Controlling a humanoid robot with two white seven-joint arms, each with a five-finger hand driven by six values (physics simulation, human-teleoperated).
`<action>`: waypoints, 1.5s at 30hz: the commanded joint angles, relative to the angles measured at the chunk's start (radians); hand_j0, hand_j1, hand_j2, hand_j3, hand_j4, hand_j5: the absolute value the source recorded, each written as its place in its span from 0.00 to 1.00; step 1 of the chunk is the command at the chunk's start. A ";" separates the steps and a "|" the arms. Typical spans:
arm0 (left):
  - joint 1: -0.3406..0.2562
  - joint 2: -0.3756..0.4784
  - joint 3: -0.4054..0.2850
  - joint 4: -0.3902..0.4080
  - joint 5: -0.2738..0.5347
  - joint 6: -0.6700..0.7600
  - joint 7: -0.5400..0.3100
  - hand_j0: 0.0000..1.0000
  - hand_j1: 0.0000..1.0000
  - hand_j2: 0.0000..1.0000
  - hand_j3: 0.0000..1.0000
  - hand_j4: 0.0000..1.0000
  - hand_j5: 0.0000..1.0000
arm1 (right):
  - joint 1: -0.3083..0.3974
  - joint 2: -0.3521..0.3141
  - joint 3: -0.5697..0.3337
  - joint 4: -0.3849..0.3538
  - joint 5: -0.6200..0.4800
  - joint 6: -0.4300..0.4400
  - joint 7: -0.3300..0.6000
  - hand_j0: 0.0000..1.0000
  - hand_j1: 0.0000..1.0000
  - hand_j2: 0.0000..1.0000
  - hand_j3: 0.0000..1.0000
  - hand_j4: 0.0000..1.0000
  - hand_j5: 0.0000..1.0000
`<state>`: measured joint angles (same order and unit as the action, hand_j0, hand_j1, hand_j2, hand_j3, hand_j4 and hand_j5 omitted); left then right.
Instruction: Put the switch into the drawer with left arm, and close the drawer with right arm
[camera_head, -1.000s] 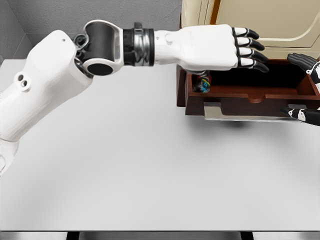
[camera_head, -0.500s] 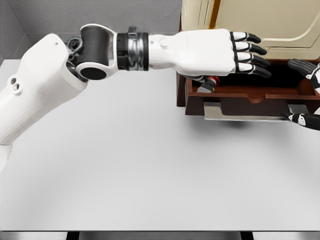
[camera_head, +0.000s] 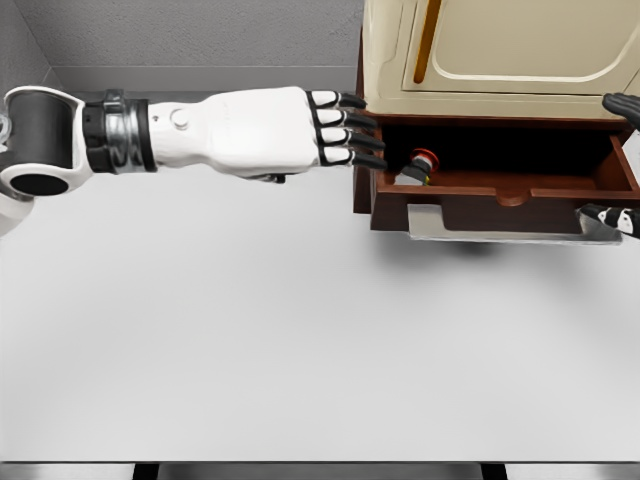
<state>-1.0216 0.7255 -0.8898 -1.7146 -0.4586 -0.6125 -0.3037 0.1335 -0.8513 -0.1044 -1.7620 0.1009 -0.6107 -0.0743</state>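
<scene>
The switch (camera_head: 417, 166), a small grey body with a red button, lies inside the open dark-brown drawer (camera_head: 500, 195) at its left end. My left hand (camera_head: 345, 130) hovers just left of the drawer's left wall, fingers stretched out flat and holding nothing. My right hand (camera_head: 620, 160) shows only at the right edge: black fingertips near the drawer's upper right corner and a thumb tip by the right end of the metal handle (camera_head: 510, 234). It holds nothing.
The drawer sticks out from a cream cabinet (camera_head: 500, 45) at the back right. The white table (camera_head: 300, 340) spreads in front of it, with a grey wall behind.
My left arm has pulled back to the left, off the drawer, leaving the switch in view inside. My right hand has slid further toward the right edge.
</scene>
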 joint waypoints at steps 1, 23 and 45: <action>0.002 0.091 0.018 0.000 0.006 0.002 0.002 1.00 1.00 1.00 1.00 1.00 1.00 | -0.002 0.006 -0.008 0.003 0.023 0.000 0.001 1.00 1.00 1.00 1.00 1.00 1.00; 0.175 0.275 0.140 0.173 0.008 0.002 0.002 1.00 1.00 1.00 1.00 1.00 1.00 | -0.038 0.003 0.006 0.050 0.121 0.000 0.002 1.00 1.00 1.00 1.00 1.00 1.00; 0.183 0.272 0.155 0.173 0.006 0.002 0.001 1.00 1.00 1.00 1.00 1.00 1.00 | -0.135 0.009 0.074 0.136 0.192 0.000 0.002 1.00 1.00 1.00 1.00 1.00 1.00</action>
<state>-0.8391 0.9960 -0.7360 -1.5407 -0.4574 -0.6124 -0.3030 -0.0122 -0.8407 -0.0323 -1.6304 0.2956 -0.6126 -0.0671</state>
